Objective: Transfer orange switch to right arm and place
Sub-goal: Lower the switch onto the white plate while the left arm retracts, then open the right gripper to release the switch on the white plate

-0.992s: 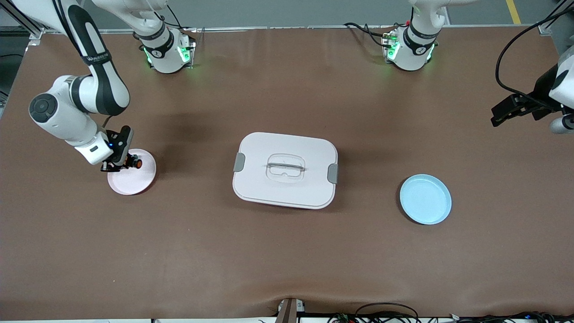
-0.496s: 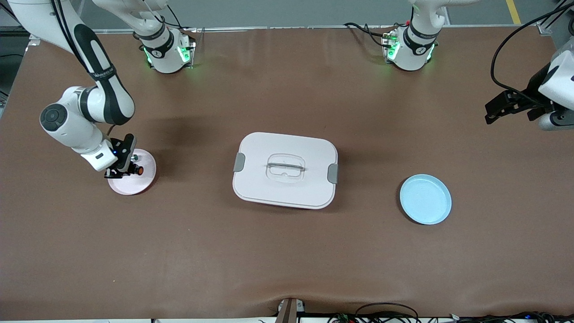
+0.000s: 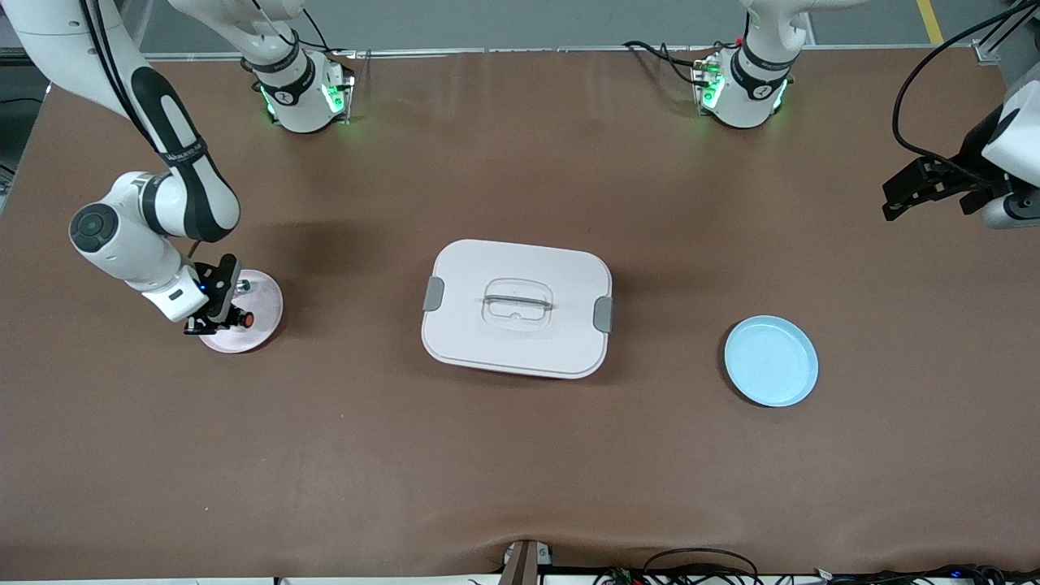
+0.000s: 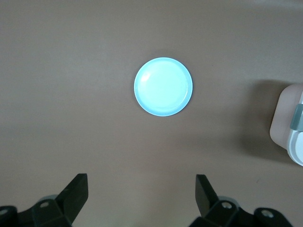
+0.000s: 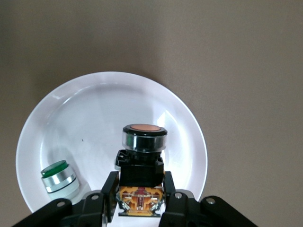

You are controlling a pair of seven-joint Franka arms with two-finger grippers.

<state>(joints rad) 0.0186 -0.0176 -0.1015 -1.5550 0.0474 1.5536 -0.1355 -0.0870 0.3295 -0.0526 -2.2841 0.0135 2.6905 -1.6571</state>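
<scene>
Right hand (image 5: pixel 140 193) clamped on orange switch (image 5: pixel 142 156), over pink plate (image 3: pixel 262 302) at right arm's end of surface (image 3: pixel 520 455). Green-capped part (image 5: pixel 59 177) lies in same plate. Left hand (image 4: pixel 142 201) open, waiting above blue plate (image 4: pixel 163 87). Lidded box (image 3: pixel 517 307) between plates.

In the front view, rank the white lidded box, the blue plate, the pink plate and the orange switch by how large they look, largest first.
1. White lidded box, clearly largest.
2. Blue plate and pink plate: they look about alike, and the right gripper covers part of the pink one, so no ranking.
3. Orange switch, smallest, held over the pink plate.
</scene>
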